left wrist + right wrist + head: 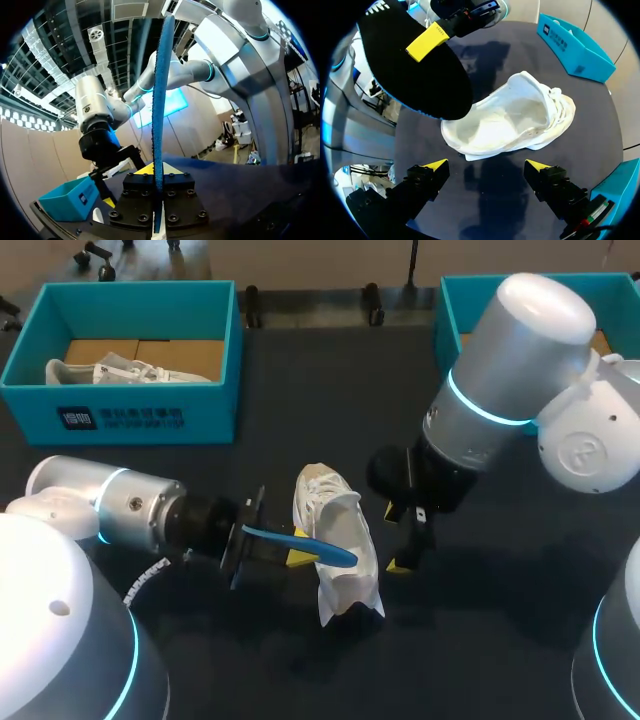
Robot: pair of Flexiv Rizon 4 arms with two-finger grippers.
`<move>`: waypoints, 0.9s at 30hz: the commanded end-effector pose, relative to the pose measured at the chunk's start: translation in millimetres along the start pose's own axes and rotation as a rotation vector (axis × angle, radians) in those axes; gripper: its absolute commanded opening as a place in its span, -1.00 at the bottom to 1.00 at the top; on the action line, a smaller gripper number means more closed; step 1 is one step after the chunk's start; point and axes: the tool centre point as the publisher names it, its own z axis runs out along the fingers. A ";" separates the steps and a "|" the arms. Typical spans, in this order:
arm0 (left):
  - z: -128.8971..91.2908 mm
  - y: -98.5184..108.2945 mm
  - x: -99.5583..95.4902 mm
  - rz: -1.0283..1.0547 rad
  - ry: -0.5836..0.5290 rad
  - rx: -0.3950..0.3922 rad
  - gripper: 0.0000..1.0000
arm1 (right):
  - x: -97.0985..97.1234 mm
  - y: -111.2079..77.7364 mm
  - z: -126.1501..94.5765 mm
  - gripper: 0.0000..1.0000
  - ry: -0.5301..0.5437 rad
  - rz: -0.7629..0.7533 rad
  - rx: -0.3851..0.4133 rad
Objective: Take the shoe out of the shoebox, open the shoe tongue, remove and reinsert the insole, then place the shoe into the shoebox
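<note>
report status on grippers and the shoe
Left gripper shut on insole, out of shoe. Right gripper open beside shoe. Shoe on table. Nothing blocking it.

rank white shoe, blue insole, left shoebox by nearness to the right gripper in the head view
1. white shoe, right beside the right gripper.
2. blue insole, across the shoe, in the left gripper.
3. left shoebox, far back left.

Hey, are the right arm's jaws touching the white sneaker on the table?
Apart. The right wrist view shows the right jaws open and short of the white sneaker, with bare dark table between both yellow tips and the sneaker.
</note>
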 end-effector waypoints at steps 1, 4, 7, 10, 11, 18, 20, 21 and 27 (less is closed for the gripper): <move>5.5 6.9 2.3 0.029 -0.005 0.022 -1.00 | 0.6 0.5 1.2 1.00 -0.002 0.000 0.001; 9.4 7.9 7.3 0.060 -0.021 0.026 -1.00 | 0.6 0.5 1.2 1.00 -0.002 0.000 0.001; 11.9 10.5 9.9 0.078 -0.045 0.016 -1.00 | 0.6 0.5 1.2 1.00 -0.002 0.000 0.001; 12.8 13.7 9.4 0.095 -0.070 0.005 -1.00 | 0.6 0.5 1.2 1.00 -0.002 0.000 0.001; 12.8 14.8 8.8 0.099 -0.076 0.001 -1.00 | 0.6 0.5 1.2 1.00 -0.002 0.000 0.001; 14.1 21.1 4.5 0.098 -0.118 -0.021 -1.00 | 0.6 0.5 1.2 1.00 -0.002 0.000 0.001; 14.3 22.1 3.8 0.101 -0.127 -0.029 -1.00 | 0.6 0.5 1.2 1.00 -0.002 0.000 0.001; 14.6 22.7 3.5 0.102 -0.128 -0.030 -1.00 | 0.6 0.5 1.2 1.00 -0.002 0.000 0.001; 17.9 29.0 2.3 0.104 -0.148 -0.056 -1.00 | 0.6 0.5 1.2 1.00 -0.002 0.000 0.001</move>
